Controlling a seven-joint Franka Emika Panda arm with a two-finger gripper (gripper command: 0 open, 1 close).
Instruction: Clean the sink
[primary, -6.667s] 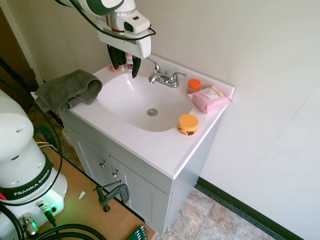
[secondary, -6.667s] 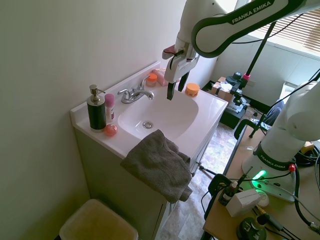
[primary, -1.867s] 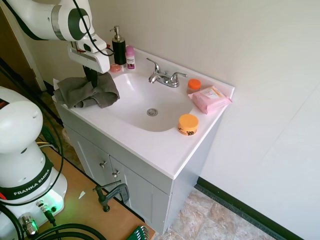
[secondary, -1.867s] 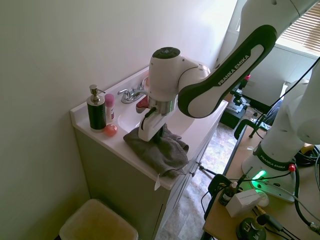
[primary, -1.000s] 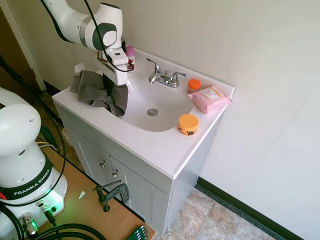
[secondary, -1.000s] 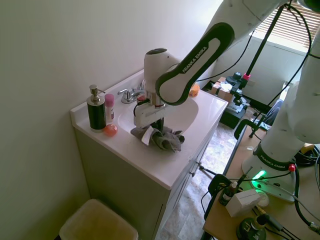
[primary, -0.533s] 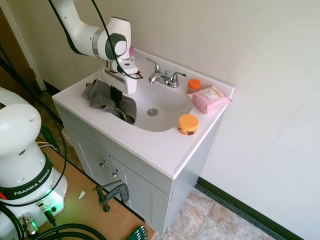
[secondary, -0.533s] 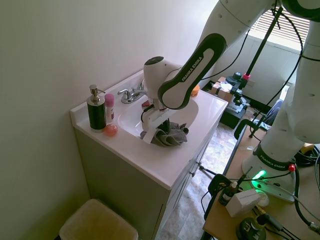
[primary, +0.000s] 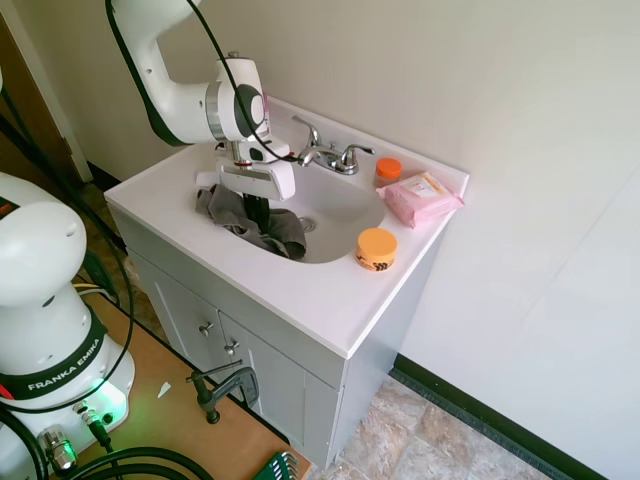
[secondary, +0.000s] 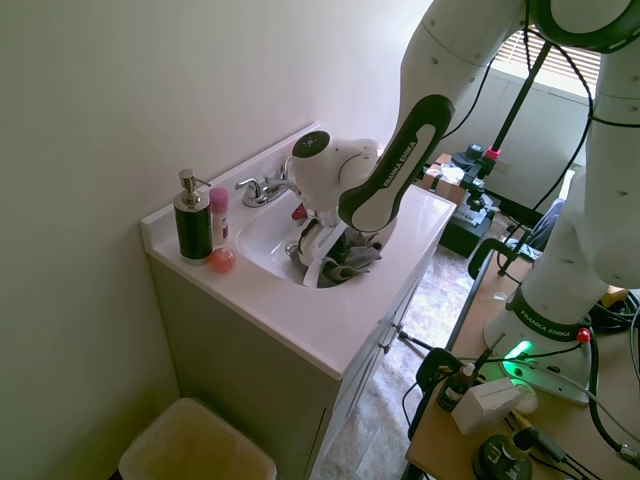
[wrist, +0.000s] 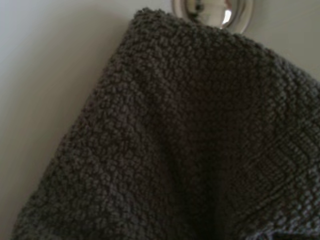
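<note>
The white oval sink (primary: 345, 205) sits in a white vanity top, with a chrome two-handle faucet (primary: 327, 155) behind it. My gripper (primary: 258, 212) reaches down into the basin's left side and is shut on a crumpled grey towel (primary: 268, 230). The towel lies against the basin wall, close to the drain. From the other side, the towel (secondary: 347, 258) bunches under the gripper (secondary: 333, 252) inside the sink (secondary: 262, 235). Grey towel (wrist: 190, 140) fills the wrist view, with the round metal drain (wrist: 209, 11) showing just past its edge.
On the vanity's right stand an orange jar (primary: 376, 248), a small orange-capped pot (primary: 388, 168) and a pink wipes pack (primary: 420, 197). A dark soap dispenser (secondary: 192, 222), a pink bottle (secondary: 219, 215) and a pink ball (secondary: 221, 260) stand by the wall. A bin (secondary: 195, 445) stands on the floor.
My gripper took the towel from the counter's left edge and dragged it right, down into the basin. In the last half second it slid further toward the drain.
</note>
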